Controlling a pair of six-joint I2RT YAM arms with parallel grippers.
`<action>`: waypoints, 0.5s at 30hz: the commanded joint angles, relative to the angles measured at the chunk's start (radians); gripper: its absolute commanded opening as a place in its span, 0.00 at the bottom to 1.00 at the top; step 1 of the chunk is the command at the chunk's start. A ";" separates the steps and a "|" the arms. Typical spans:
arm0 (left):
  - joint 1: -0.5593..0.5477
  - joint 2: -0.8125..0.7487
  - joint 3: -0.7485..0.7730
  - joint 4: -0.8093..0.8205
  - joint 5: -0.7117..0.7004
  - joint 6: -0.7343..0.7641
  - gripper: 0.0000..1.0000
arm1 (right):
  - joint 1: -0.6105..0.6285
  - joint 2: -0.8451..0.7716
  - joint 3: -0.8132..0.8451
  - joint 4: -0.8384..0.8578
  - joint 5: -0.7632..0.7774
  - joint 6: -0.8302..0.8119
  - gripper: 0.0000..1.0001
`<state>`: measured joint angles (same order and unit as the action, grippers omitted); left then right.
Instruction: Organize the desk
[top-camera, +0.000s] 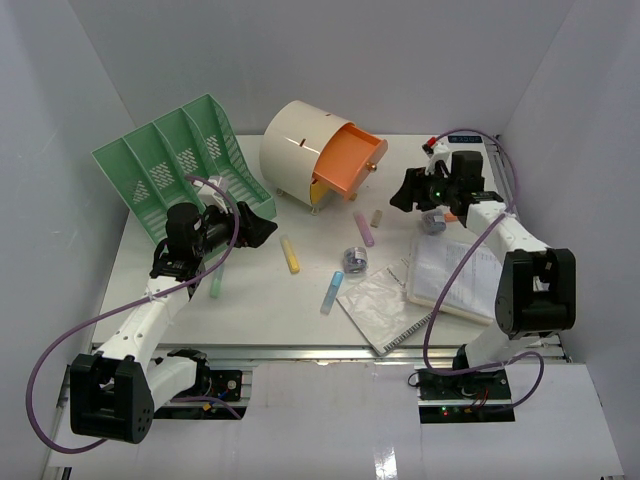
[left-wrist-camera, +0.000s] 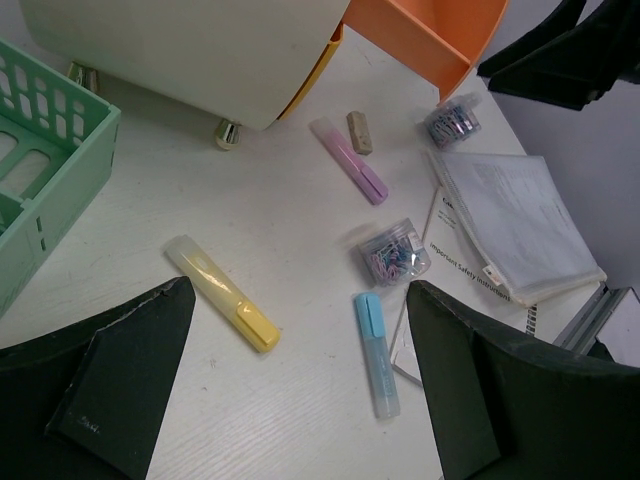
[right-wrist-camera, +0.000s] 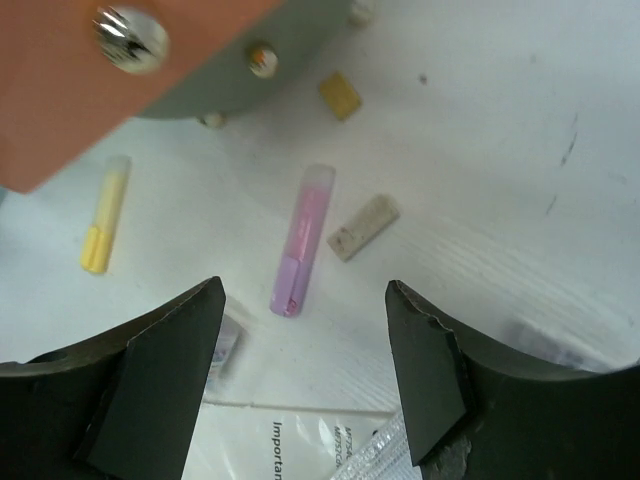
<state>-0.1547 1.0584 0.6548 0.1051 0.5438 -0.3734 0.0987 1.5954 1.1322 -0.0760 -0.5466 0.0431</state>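
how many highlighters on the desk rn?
5: yellow highlighter left of centre, purple highlighter in front of the orange drawer, blue highlighter by the notebook, pale green highlighter beside the left arm, partly hidden, orange highlighter behind the right gripper, partly hidden. The drawer may hide more.

The desk (top-camera: 260, 300) is a large, flat, white rectangular tabletop, lying level, with a metal-railed near edge.

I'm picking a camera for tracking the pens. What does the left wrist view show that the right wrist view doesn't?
Only left wrist: the green slotted plastic rack and the light blue highlighter pen. Only right wrist: the round silver knob on the orange drawer front. Both: the yellow highlighter pen, the purple highlighter pen and the beige block eraser.
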 joint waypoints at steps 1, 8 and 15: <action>-0.006 -0.023 0.035 0.005 0.018 -0.003 0.98 | 0.098 0.063 -0.011 -0.059 0.339 -0.007 0.70; -0.008 -0.026 0.034 -0.001 0.006 0.006 0.98 | 0.226 0.170 0.024 -0.020 0.584 0.094 0.67; -0.008 -0.021 0.037 -0.002 0.005 0.008 0.98 | 0.232 0.252 0.032 0.012 0.608 0.189 0.65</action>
<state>-0.1593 1.0565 0.6556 0.1047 0.5426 -0.3740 0.3361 1.8223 1.1297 -0.1135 -0.0032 0.1539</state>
